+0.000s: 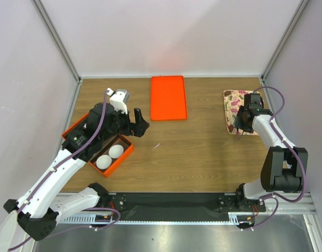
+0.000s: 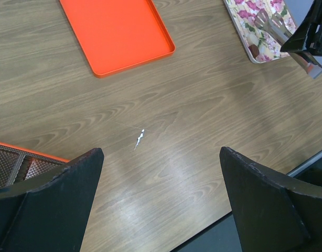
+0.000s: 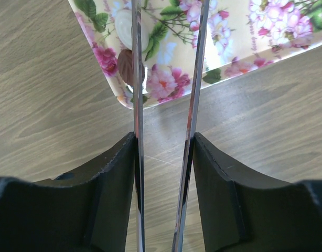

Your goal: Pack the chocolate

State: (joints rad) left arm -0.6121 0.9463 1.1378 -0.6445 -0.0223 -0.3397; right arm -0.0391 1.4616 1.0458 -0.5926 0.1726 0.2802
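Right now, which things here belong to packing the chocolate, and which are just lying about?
In the job: chocolate, floral plate, tongs in right gripper, orange box and its flat lid, paper cups.
Lying about: white scrap.

Reference: the flat lid (image 1: 168,97), at the rear centre of the table (image 1: 203,157). Left of the lid and nearer the front: a compartmented box (image 1: 122,157) holding two paper cups (image 1: 116,151). Right of the lid, well apart: a plate (image 1: 232,100) carrying chocolate pieces (image 3: 124,65), with tongs (image 2: 270,20) above its near edge.
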